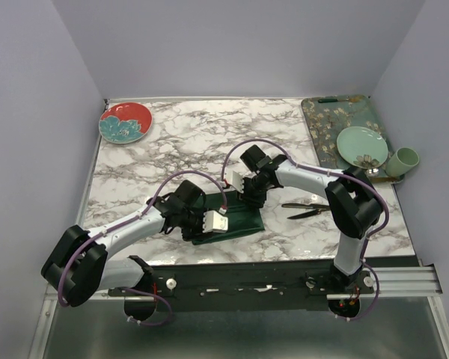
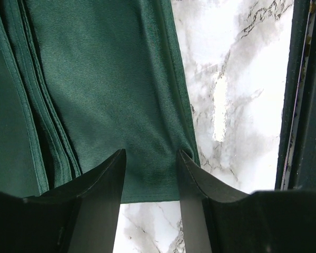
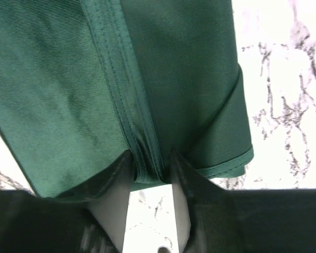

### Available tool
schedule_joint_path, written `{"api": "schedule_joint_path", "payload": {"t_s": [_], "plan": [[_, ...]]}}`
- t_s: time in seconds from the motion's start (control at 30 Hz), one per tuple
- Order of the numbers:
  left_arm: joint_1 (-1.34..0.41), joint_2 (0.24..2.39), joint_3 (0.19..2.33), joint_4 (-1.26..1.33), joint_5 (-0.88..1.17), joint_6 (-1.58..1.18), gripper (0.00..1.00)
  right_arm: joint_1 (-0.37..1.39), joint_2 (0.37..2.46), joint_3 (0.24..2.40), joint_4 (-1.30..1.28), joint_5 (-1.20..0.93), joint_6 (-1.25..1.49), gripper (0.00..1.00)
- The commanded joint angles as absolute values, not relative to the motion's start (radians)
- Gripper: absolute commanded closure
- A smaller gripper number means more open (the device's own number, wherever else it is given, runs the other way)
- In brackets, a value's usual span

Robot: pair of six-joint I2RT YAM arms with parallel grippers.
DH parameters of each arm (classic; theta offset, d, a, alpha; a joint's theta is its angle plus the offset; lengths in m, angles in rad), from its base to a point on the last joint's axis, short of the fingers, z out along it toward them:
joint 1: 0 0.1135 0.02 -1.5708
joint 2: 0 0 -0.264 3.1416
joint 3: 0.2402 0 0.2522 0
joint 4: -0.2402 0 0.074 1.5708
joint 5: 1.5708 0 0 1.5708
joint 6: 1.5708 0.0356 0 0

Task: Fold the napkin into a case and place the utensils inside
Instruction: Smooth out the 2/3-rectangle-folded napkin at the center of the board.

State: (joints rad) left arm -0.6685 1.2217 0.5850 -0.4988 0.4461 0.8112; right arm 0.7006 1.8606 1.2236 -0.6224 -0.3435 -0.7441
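Observation:
The napkin (image 1: 239, 224) is a dark green cloth folded into a narrow strip near the table's front edge, between my two arms. My left gripper (image 1: 223, 223) is at its near left end. In the left wrist view the left gripper (image 2: 150, 155) is open, its fingertips (image 2: 118, 161) resting on the flat napkin (image 2: 105, 79) at its short edge. My right gripper (image 1: 249, 198) is at the far end. In the right wrist view the right gripper (image 3: 151, 161) is closing on a bunched hem of the napkin (image 3: 52, 79). Two black utensils (image 1: 307, 209) lie on the marble right of the cloth.
A red plate with a teal flower (image 1: 125, 122) sits at the back left. A teal floral tray (image 1: 337, 112) at the back right holds a light green plate (image 1: 361, 146), with a green cup (image 1: 402, 161) beside it. The table's dark front rail (image 2: 305, 105) runs close to the napkin.

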Motion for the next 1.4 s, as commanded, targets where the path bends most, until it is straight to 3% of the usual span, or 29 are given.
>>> {"api": "schedule_joint_path", "payload": {"t_s": [0.0, 0.3, 1.37], "plan": [[-0.666, 1.23, 0.569, -0.506, 0.448, 0.833, 0.51, 0.709, 1.859, 1.197, -0.588, -0.301, -0.781, 0.65], [-0.66, 1.25, 0.56, -0.515, 0.425, 0.865, 0.59, 0.709, 1.835, 1.169, -0.588, -0.284, -0.824, 0.84], [-0.647, 1.267, 0.583, -0.534, 0.44, 0.856, 0.6, 0.684, 1.769, 1.138, -0.63, -0.296, -0.845, 0.89]]}}
